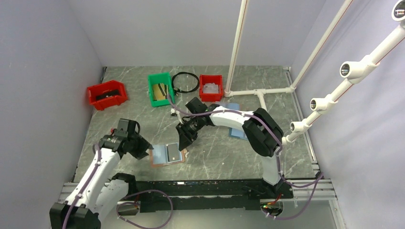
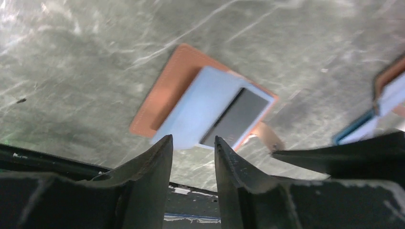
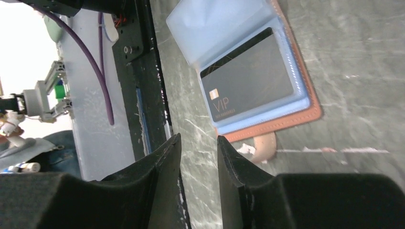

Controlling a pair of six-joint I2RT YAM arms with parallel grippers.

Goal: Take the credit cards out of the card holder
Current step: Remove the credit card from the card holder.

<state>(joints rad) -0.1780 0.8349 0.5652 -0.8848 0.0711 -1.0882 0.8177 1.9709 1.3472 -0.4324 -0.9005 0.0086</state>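
Observation:
The card holder (image 1: 160,156) lies open on the table near the front, its reddish-brown cover (image 2: 162,95) under pale blue pocket pages (image 2: 200,107). A dark grey credit card (image 3: 250,81) marked VIP sits in the right-hand pocket (image 2: 236,117). One pale blue page (image 3: 219,24) stands lifted and blurred over the left half. My left gripper (image 1: 147,151) (image 2: 193,143) is open at the holder's left edge with nothing between its fingers. Just off the holder's right edge, beside the side tab (image 3: 265,145), my right gripper (image 1: 183,144) (image 3: 198,140) is open and holds nothing.
A second holder with a blue cover (image 1: 235,120) (image 2: 382,107) lies under the right arm. Two red bins (image 1: 107,94) (image 1: 210,87), a green bin (image 1: 160,89) and a black ring (image 1: 185,82) stand at the back. White pipes (image 1: 260,90) rise at the back right.

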